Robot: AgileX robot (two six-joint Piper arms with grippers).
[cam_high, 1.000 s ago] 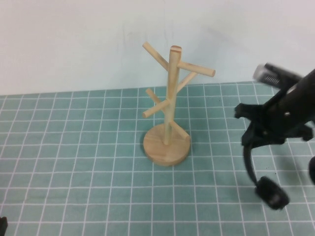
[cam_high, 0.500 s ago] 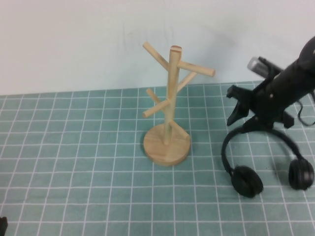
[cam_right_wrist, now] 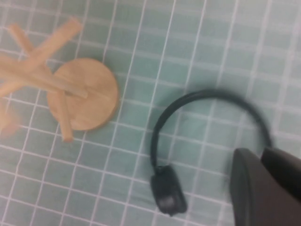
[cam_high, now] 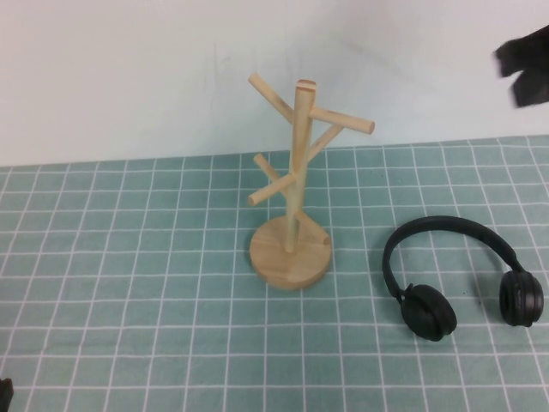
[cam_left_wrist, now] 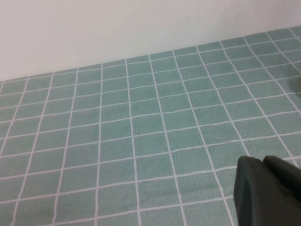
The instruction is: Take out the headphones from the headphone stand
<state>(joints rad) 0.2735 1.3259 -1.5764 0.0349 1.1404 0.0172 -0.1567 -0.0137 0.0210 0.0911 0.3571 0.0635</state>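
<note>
The black headphones (cam_high: pixel 446 225) lie flat on the green grid mat to the right of the wooden headphone stand (cam_high: pixel 296 172), clear of its pegs, with both earcups toward the near side. In the right wrist view the headphones (cam_right_wrist: pixel 207 94) lie beside the stand's round base (cam_right_wrist: pixel 84 94). My right gripper (cam_high: pixel 525 64) is raised high at the far right edge, well above and behind the headphones; its fingers (cam_right_wrist: pixel 262 153) look closed and hold nothing. My left gripper (cam_left_wrist: pixel 263 160) is shut and empty over bare mat at the near left.
The stand's angled pegs (cam_high: pixel 343 120) are all bare. A pale wall runs along the mat's far edge (cam_high: pixel 129 161). A dark bit of the left arm (cam_high: pixel 3 390) shows at the near left corner.
The right gripper set the headphones down on the mat, let go of them, and rose up and to the right. The headphones now lie still. The left arm has not moved.
</note>
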